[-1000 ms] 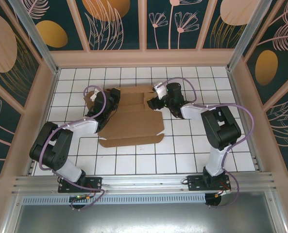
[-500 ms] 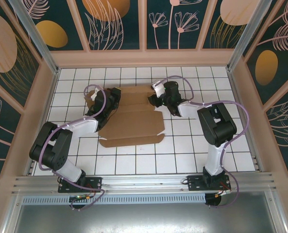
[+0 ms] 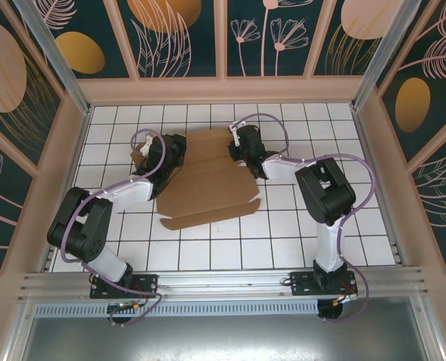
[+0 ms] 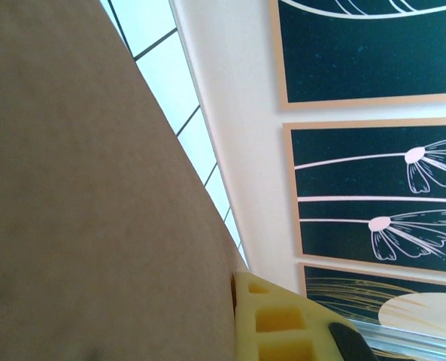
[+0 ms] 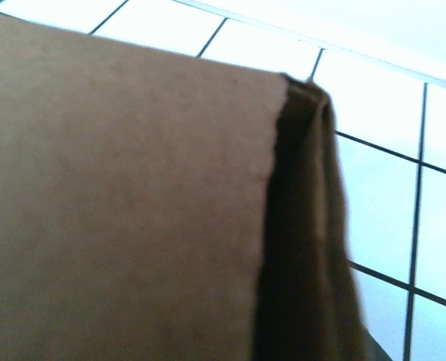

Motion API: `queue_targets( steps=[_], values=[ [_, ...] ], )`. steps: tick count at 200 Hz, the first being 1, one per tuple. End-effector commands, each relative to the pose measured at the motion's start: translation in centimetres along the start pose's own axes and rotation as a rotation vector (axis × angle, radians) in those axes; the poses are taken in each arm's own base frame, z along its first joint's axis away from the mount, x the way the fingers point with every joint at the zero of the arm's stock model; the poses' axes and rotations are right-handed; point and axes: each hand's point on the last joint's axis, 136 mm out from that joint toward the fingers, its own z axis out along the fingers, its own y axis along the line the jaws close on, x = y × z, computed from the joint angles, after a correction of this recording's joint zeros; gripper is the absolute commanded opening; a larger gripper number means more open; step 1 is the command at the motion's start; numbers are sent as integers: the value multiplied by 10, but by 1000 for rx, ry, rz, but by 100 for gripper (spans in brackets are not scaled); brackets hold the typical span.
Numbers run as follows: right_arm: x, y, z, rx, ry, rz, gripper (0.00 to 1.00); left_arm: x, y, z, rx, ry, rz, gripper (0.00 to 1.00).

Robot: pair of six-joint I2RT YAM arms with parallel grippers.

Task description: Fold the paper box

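Top view of a white tiled table [image 3: 313,233], walled on three sides. Flat brown box [image 3: 207,184] on the tiles, a little toward 12 o'clock from the middle, partly creased, with a long narrow flap [image 3: 207,216] along its 6 o'clock edge, slanted. Left gripper [image 3: 170,156] at the 10 o'clock corner of the box, closed tight and clamped on the cardboard there. In the left wrist view, box [image 4: 72,188] hard against a yellow pad [image 4: 271,320], with tiles and a flower-painted wall [image 4: 358,188] beyond. Right gripper [image 3: 238,149] at the 1 o'clock edge of the box; cannot tell whether together or apart, nor whether gripping. In the right wrist view, box [image 5: 117,188] close up, one edge doubled over with a dark gap in the fold, bare tiles past it. Open tiles wide at 6 o'clock and 3 o'clock of the box, narrower at 9 o'clock, least at 12 o'clock by the back wall.
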Motion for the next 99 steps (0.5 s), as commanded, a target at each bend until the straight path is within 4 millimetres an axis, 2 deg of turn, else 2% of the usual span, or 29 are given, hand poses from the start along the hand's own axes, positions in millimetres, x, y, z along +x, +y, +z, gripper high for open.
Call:
queue_targets(
  steps=[1,33,99],
  values=[
    [29,-35,8,264,96,5,0,17,9,3,-54,74,14,0],
    [36,-43,11,423,137,-2,0,18,11,6,-62,80,3,0],
    [46,-50,15,415,172,92,0,20,9,8,-66,90,5,0]
  ],
)
